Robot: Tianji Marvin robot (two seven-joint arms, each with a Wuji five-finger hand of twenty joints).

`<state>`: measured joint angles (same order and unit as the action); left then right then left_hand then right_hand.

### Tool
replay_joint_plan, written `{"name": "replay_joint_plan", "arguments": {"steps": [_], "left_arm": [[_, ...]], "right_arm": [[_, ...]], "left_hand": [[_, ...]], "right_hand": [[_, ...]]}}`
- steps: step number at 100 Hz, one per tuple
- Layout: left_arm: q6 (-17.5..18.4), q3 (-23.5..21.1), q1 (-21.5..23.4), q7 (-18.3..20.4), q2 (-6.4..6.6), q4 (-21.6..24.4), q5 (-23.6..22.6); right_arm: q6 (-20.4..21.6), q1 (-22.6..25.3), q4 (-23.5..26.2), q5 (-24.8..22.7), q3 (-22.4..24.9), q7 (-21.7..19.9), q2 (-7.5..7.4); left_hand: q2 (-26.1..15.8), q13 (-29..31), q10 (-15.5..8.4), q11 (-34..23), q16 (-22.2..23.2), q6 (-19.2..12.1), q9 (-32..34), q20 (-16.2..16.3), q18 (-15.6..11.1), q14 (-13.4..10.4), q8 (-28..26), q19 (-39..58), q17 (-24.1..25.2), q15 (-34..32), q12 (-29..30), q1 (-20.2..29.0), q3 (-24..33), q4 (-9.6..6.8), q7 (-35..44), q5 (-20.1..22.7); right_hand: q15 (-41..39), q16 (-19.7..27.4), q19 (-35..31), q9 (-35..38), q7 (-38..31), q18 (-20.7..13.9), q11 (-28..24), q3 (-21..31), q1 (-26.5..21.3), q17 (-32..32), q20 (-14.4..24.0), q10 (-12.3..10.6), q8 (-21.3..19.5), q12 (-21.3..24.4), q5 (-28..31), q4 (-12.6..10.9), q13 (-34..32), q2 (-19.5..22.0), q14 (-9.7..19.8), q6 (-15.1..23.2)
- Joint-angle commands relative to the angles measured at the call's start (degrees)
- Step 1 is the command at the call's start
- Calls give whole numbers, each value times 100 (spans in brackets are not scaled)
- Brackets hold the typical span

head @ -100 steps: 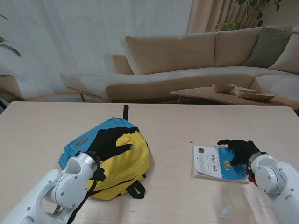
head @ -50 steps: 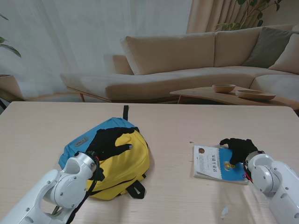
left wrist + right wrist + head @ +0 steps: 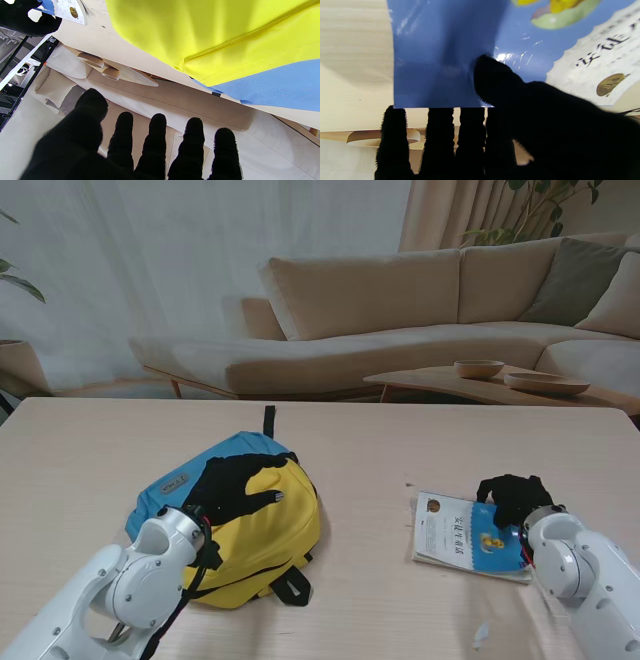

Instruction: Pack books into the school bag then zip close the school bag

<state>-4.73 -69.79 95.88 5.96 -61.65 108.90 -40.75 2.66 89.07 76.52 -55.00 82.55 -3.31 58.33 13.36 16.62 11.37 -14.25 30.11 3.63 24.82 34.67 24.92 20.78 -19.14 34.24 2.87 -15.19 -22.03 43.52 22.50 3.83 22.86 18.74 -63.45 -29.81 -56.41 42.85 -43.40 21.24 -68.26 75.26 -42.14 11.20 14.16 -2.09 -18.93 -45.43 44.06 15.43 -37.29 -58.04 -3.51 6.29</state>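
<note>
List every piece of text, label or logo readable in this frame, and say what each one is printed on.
Blue and white book: Chinese title characters on the white part of the cover, too blurred to read.
Same book: round gold seal, lettering illegible.
Blue and yellow school bag: grey label patch, print too small to read.
Nothing else carries text.

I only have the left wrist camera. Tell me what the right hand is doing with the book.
Observer: In the right wrist view the right hand pinches the book: the thumb presses on the blue cover and the four fingers reach under its far edge.
Operator: Say whether the book is off the table.
Observer: In the stand view the book's edge under the hand looks slightly raised; the edge toward the bag seems to rest on the table.
Operator: Report my left hand.
Observer: From the stand view the left hand hovers open above the school bag, gripping nothing.
</note>
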Motion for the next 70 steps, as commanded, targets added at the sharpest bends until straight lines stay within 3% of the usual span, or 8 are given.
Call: {"name": "replay_joint_plan", "arguments": {"steps": [1, 8, 17, 38, 54, 60, 65, 70], "left_arm": [[12, -12, 54, 99, -14, 69, -7], [13, -14, 59, 97, -14, 70, -9], [10, -17, 62, 105, -13, 75, -4], [23, -34, 81, 110, -13, 89, 3], [44, -43, 90, 104, -14, 92, 26], [54, -49, 96, 105, -14, 94, 28], [57, -52, 99, 103, -14, 96, 31], [54, -55, 103, 110, -13, 102, 36]], "right_arm": [[18, 129, -63, -6, -16, -59, 97], [10, 146, -38, 11, 9, 23, 113], [-11, 182, 17, 3, 52, 130, 131], [-42, 347, 300, 119, 251, 198, 180], [-65, 474, 521, 428, 395, 284, 248], [-37, 499, 553, 502, 427, 354, 269], [-6, 512, 576, 599, 445, 401, 288], [1, 527, 603, 669, 460, 417, 302]], "left_hand": [[-146, -8, 15, -51, 47, 42, 25, 2, -75, -52, 127, 135, 66, -90, -78, -169, -133, -198, 17, -148], [-148, -5, 18, -50, 45, 40, 35, -1, -74, -55, 128, 133, 66, -88, -79, -175, -136, -197, 15, -142], [-145, -12, 28, -46, 42, 43, 34, -3, -74, -49, 128, 131, 66, -85, -80, -168, -134, -198, 12, -136], [-151, -24, 22, -40, 40, 41, 31, -7, -75, -55, 126, 127, 70, -80, -81, -171, -140, -198, 12, -125], [-154, -36, 10, -36, 36, 43, 22, -8, -75, -55, 123, 126, 72, -70, -82, -170, -141, -198, 12, -124], [-150, -37, 3, -33, 35, 46, 14, -9, -74, -60, 121, 125, 73, -67, -81, -172, -145, -197, 14, -116], [-152, -40, -2, -33, 32, 47, 21, -10, -69, -65, 122, 122, 76, -62, -81, -169, -144, -198, 11, -118], [-157, -50, -1, -29, 30, 41, 8, -10, -73, -66, 120, 121, 76, -55, -80, -169, -146, -197, 10, -120]], "right_hand": [[-169, 95, -153, 683, -590, 253, -1138, 259, -285, 71, 111, -676, -430, -184, 651, -87, -198, 361, -90, 635], [-184, 119, -198, 738, -1252, 296, -1150, 312, -209, 162, 134, -764, -1014, -115, 1164, -121, -296, 360, -111, 1289], [-207, 158, -256, 826, -1410, 364, -1197, 541, -85, 288, 168, -930, -2189, -248, 1677, -194, -410, 264, -137, 1617], [-480, 150, -411, 796, -1436, 451, -1341, 1432, -125, 471, 247, -882, -3434, -912, 1929, -433, -404, -363, -193, 1528], [-780, -48, -564, 480, -1740, 369, -1414, 1469, -361, 399, 352, -781, -4374, -1937, 1932, -1723, -12, -770, -88, 1316], [-591, -92, -607, 109, -1820, 263, -1271, 1469, -313, 364, 391, -752, -4713, -2254, 1847, -1976, 180, -791, -50, 1256], [-170, -44, -619, -285, -1913, 147, -902, 1469, -293, 361, 409, -731, -4977, -2092, 1779, -2037, 224, -550, -91, 1186], [261, -96, -605, -520, -1928, 90, -211, 1469, -142, 362, 417, -521, -5180, -1485, 1778, -2271, 218, -32, -93, 1124]]}}
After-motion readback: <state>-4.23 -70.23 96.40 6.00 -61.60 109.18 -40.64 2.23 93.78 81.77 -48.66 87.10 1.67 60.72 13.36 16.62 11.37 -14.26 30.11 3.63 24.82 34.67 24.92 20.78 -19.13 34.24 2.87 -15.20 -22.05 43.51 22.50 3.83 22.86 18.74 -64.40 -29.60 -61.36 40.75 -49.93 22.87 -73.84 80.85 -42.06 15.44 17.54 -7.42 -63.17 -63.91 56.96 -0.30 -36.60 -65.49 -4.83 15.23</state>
